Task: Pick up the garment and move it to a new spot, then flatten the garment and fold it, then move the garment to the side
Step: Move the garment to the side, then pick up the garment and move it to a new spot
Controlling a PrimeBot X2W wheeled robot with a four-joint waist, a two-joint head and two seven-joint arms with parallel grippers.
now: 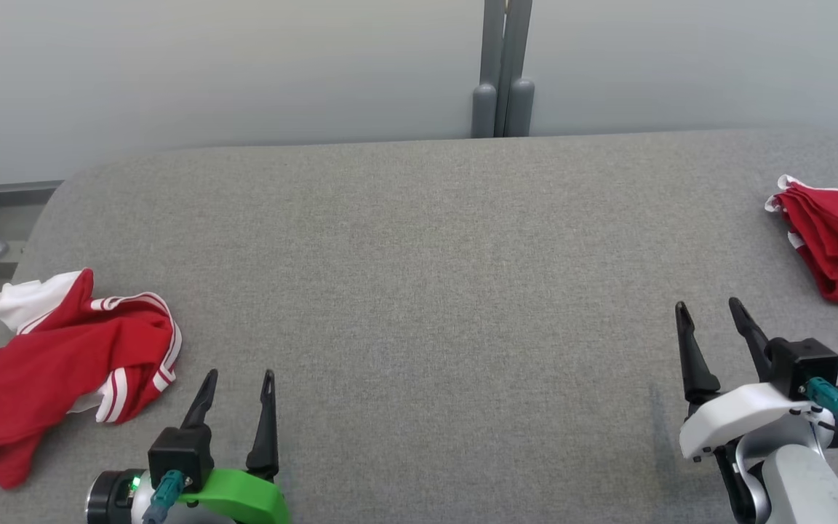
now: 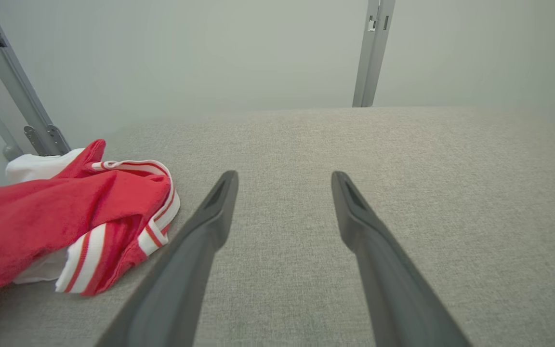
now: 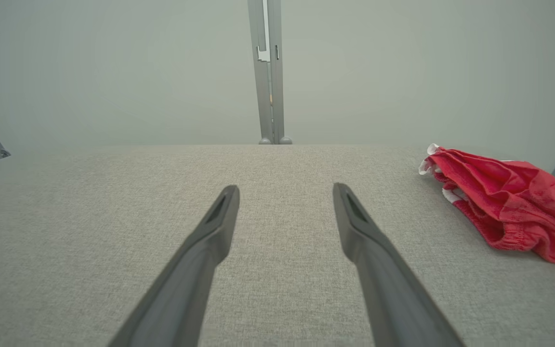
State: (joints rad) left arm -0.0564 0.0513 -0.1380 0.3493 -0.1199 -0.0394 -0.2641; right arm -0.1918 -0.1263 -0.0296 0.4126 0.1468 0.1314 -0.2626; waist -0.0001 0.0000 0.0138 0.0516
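A crumpled red garment (image 1: 55, 367) with white stripes and a white part lies at the table's left edge; the left wrist view has the garment (image 2: 60, 221) at its left. My left gripper (image 1: 238, 378) stands open just right of it, not touching, with nothing between its fingers (image 2: 217, 202). A second red garment (image 1: 837, 244) with white trim lies bunched at the right edge, also seen as red cloth (image 3: 508, 202) in the right wrist view. My right gripper (image 1: 710, 309) is open and empty, left of and nearer than that cloth, its fingers (image 3: 222, 212) over bare fabric.
The table (image 1: 419, 276) is covered in grey fabric with rounded far corners. A grey post (image 1: 504, 73) stands behind its far edge against a pale wall. Grey metal frame parts (image 2: 12, 86) rise past the left edge.
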